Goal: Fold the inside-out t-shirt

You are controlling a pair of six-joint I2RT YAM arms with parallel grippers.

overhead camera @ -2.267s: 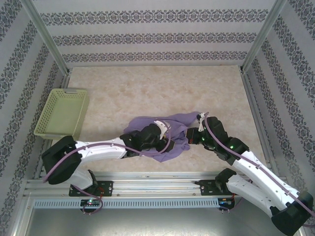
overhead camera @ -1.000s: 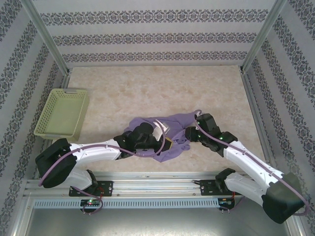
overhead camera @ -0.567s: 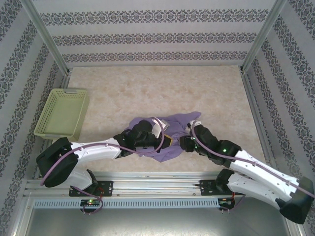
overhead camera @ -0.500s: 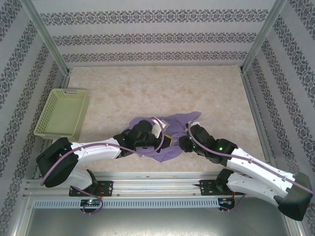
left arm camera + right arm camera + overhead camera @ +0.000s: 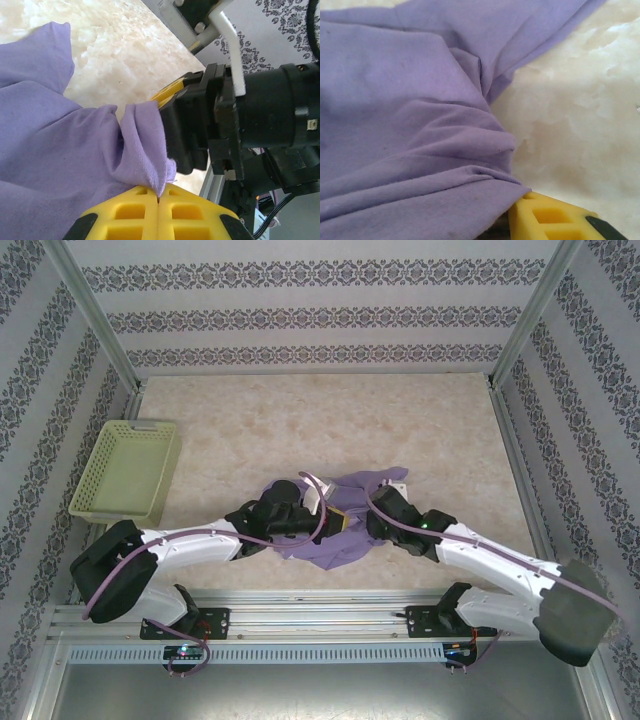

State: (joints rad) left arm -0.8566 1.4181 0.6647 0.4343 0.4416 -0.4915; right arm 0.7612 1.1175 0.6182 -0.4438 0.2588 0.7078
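Observation:
The inside-out t-shirt (image 5: 332,546), plain lavender, lies bunched in a heap at the middle of the table, near the front. My left gripper (image 5: 334,521) sits on the heap's left part. In the left wrist view its yellow fingers (image 5: 125,215) press flat together, and the left gripper (image 5: 159,196) pinches a thin fold of the t-shirt (image 5: 60,150). My right gripper (image 5: 368,528) is close against it from the right. In the right wrist view the t-shirt (image 5: 410,125) drapes over the right gripper (image 5: 506,220), leaving one yellow finger (image 5: 547,221) showing, so its jaws' stand is hidden.
A yellow-green basket (image 5: 108,502) stands at the table's left edge. Patterned walls and metal frame posts (image 5: 96,320) enclose the marble-look tabletop (image 5: 300,420). The black body of the right arm (image 5: 270,115) sits a short way from my left fingers.
The right arm has lowered its gripper beside the left gripper. The shirt has been gathered into a tighter heap. The left gripper has closed on the cloth.

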